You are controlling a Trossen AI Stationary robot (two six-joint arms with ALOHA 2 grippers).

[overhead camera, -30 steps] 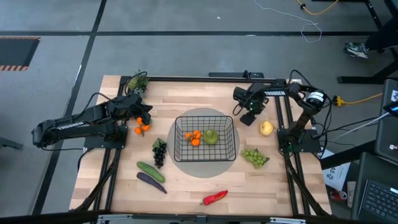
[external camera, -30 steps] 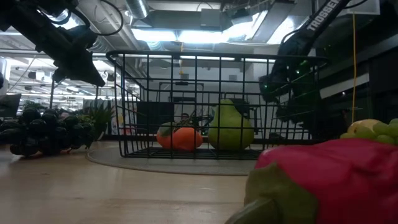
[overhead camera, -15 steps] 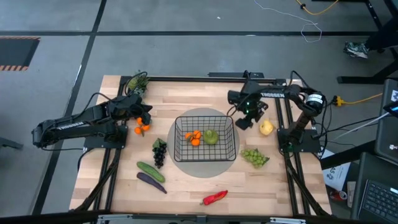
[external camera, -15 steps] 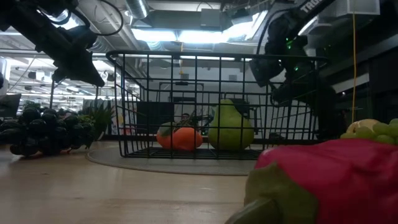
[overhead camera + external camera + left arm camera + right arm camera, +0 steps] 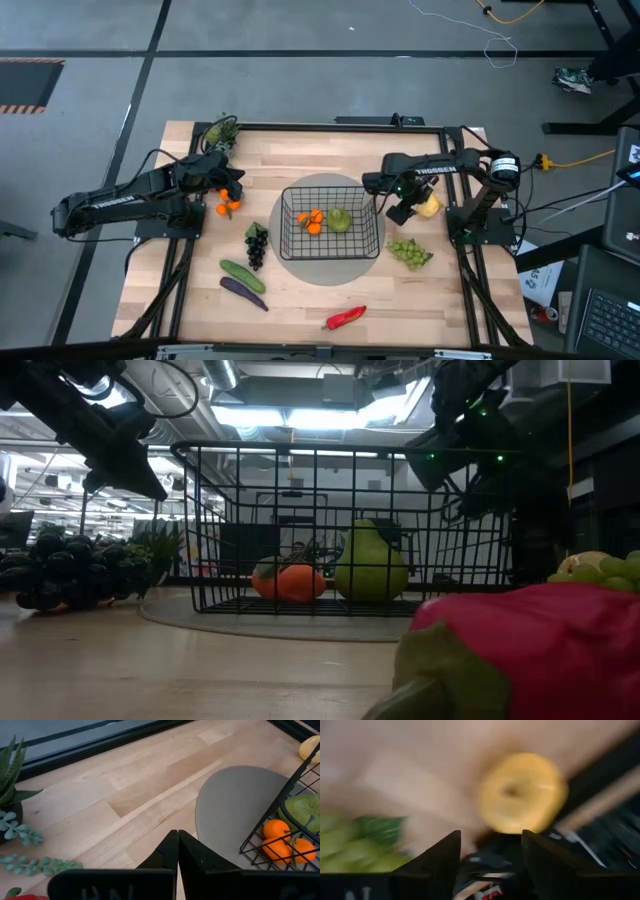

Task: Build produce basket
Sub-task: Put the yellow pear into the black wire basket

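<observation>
The right tool (image 5: 404, 212) hangs beside the right wall of the black wire-mesh basket (image 5: 368, 235), fingers spread apart and empty. The round yellow toy lemon (image 5: 522, 792) lies just ahead of it, in line with the finger gap, on the wooden counter (image 5: 300, 150) between tool and arm base. The lemon has no marked long axis, so any approach angle should serve. The left tool (image 5: 177, 851), closed and empty, waits far across the basket; the right arm is nearer.
</observation>
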